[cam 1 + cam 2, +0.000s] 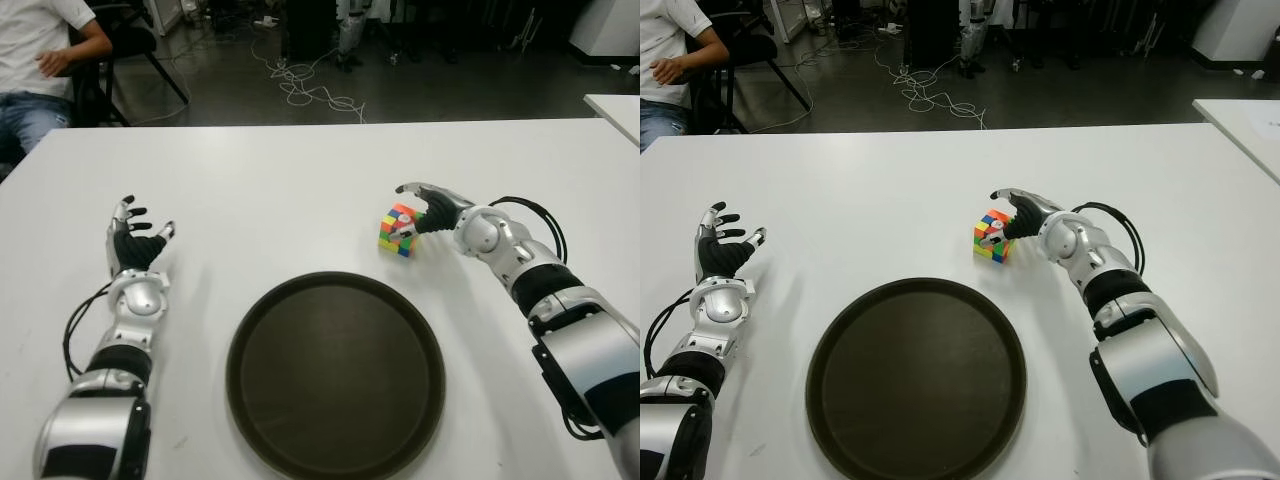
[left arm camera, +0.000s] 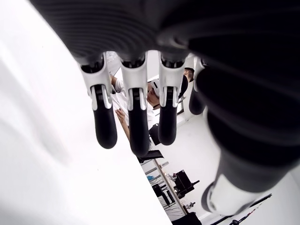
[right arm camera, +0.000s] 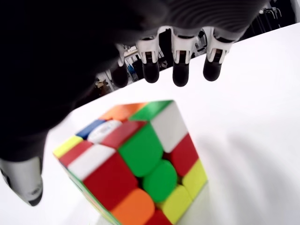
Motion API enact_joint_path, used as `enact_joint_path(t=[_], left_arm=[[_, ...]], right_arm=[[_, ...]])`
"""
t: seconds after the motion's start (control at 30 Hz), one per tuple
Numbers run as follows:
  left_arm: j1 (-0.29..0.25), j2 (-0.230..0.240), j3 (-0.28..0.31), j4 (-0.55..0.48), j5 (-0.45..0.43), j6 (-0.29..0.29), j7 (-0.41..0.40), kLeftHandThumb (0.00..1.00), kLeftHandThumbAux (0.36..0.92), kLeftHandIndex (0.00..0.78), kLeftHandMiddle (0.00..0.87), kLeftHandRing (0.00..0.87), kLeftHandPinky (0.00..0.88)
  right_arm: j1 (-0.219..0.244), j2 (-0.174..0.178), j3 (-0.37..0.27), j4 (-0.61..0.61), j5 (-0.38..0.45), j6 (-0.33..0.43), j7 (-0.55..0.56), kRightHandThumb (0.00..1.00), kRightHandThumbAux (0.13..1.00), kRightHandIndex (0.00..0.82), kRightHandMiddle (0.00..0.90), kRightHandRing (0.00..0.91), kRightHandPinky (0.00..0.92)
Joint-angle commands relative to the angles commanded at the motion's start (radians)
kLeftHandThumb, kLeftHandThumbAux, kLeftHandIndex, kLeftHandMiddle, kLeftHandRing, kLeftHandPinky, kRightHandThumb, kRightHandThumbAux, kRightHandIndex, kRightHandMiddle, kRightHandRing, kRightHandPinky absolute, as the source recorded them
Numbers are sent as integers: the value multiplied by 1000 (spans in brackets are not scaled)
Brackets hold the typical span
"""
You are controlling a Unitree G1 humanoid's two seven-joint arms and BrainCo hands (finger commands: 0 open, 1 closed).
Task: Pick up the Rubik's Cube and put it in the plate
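The Rubik's Cube (image 1: 397,230) stands on the white table (image 1: 280,190), just beyond the far right rim of the dark round plate (image 1: 335,375). My right hand (image 1: 410,207) is at the cube's right side. Its fingers (image 3: 182,75) stretch straight out above and past the cube (image 3: 136,164), and the thumb (image 3: 28,187) hangs beside it. None of them is closed on the cube. My left hand (image 1: 135,240) shows at the table's left, well away from the plate, its fingers (image 2: 136,126) spread and holding nothing.
A person (image 1: 40,60) sits on a chair beyond the table's far left corner. Cables (image 1: 310,90) lie on the floor behind the table. The corner of a second white table (image 1: 615,110) shows at the right.
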Motion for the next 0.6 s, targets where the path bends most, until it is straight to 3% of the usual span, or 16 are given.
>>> enact_joint_path(t=[0.6], left_arm=[[-3, 7, -15, 8, 22, 7, 18, 156, 779, 131, 197, 219, 275]], right_arm=[[-23, 8, 56, 8, -58, 15, -13, 0, 561, 61, 67, 54, 48]])
